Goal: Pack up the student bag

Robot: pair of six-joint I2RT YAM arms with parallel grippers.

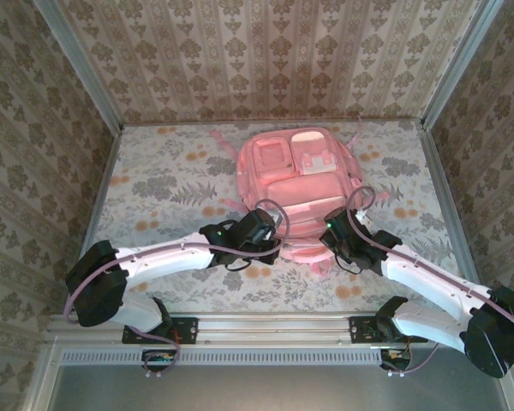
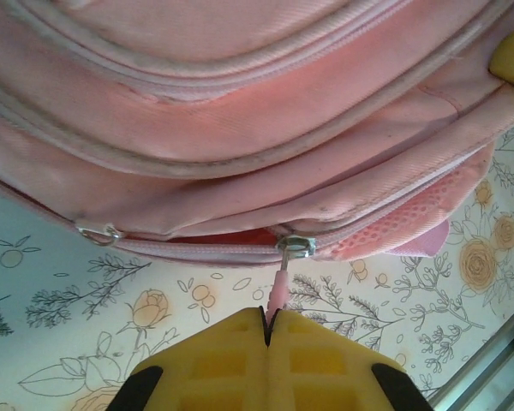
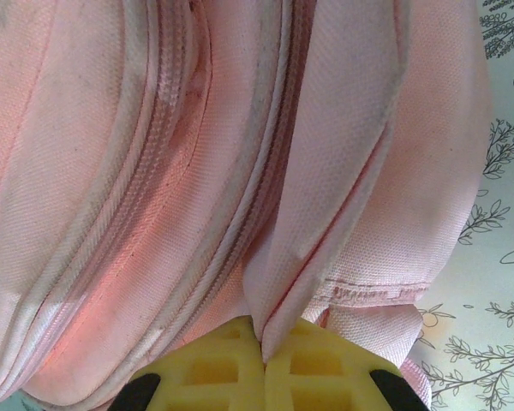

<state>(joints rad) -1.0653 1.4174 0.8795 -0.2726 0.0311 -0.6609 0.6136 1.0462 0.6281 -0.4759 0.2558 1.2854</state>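
Your student bag lies flat at the far middle of the table, front pockets up. At its near edge, your left gripper has its jaws pressed together on the pink zipper pull, which hangs from a metal slider. Farther right along that edge, your right gripper pinches a fabric fold of the bag. The floral tablecloth lies beneath.

Papered walls in a pale damask pattern close the space at 9, 12 and 3 o'clock. Metal frame posts rise in the corners at 10 and 2 o'clock. The tabletop wears a cream floral cloth with orange roses and grey sprigs. A metal rail edges it at 6 o'clock. The light is soft and even.
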